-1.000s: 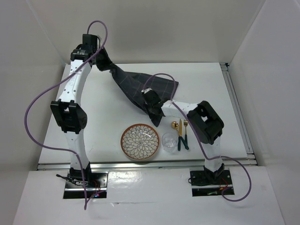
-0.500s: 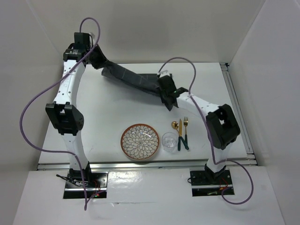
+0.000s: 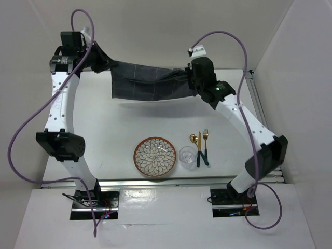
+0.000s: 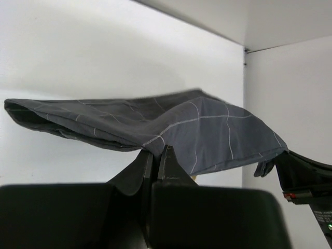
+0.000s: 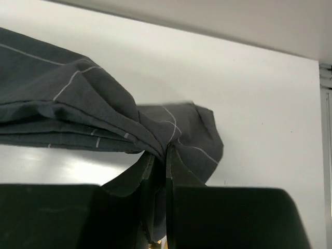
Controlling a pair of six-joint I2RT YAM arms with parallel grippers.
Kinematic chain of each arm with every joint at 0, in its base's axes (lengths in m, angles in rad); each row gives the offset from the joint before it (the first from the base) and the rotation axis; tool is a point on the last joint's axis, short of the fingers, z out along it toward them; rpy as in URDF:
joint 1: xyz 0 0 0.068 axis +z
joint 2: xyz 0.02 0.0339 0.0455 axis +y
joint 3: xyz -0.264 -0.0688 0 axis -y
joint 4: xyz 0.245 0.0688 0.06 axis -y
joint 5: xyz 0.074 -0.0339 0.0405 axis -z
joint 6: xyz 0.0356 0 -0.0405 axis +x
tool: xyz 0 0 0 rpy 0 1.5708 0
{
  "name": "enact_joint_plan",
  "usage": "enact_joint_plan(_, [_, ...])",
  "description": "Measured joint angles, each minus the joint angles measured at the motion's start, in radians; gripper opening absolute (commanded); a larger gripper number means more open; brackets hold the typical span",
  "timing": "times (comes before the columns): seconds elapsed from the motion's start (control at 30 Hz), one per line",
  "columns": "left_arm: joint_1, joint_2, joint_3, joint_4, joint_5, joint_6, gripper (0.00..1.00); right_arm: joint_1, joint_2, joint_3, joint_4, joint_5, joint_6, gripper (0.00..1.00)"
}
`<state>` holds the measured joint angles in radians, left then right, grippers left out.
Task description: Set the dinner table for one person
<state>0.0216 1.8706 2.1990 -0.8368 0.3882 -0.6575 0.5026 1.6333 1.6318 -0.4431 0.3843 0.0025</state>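
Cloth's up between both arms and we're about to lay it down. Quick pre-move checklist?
1. Hold of left gripper on cloth: ok, shut on an edge.
2. Hold of right gripper: ok, shut on a bunched corner.
3. Cloth spread flat: not ok, it hangs doubled and is gathered at the right end.
4. Cloth off the table: ok, it hangs in the air with a shadow under it.
5. Plate, glass and cutlery apart from cloth: ok, all sit near the front edge.
6. Hem caught on either arm: cannot tell.
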Motion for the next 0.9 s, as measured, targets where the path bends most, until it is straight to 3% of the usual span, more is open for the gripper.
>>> enact_joint_plan(0.2, [0.024, -0.202, -0.055, -0.010, 0.050, 0.003, 0.00, 0.067, -0.211, 0.027, -0.067, 0.021, 0.011, 0.00])
enact_joint_plan(0.37, [0.023, -0.254, -0.058, -0.008, 0.088, 0.019, 0.00, 0.060, -0.245, 0.066, -0.075, 0.054, -0.006, 0.00])
enact_joint_plan(0.57, [0.023, -0.126, -0.026, -0.007, 0.114, 0.035, 0.00, -0.003, -0.116, 0.102, -0.061, 0.020, -0.053, 0.00])
enact_joint_plan(0.67, [0.023, 0.010, 0.068, -0.019, 0.127, 0.055, 0.00, -0.060, -0.021, 0.143, -0.053, -0.019, -0.064, 0.00])
enact_joint_plan(0.9, [0.027, 0.201, 0.200, 0.001, 0.169, 0.050, 0.00, -0.145, 0.174, 0.341, -0.021, -0.097, -0.076, 0.00])
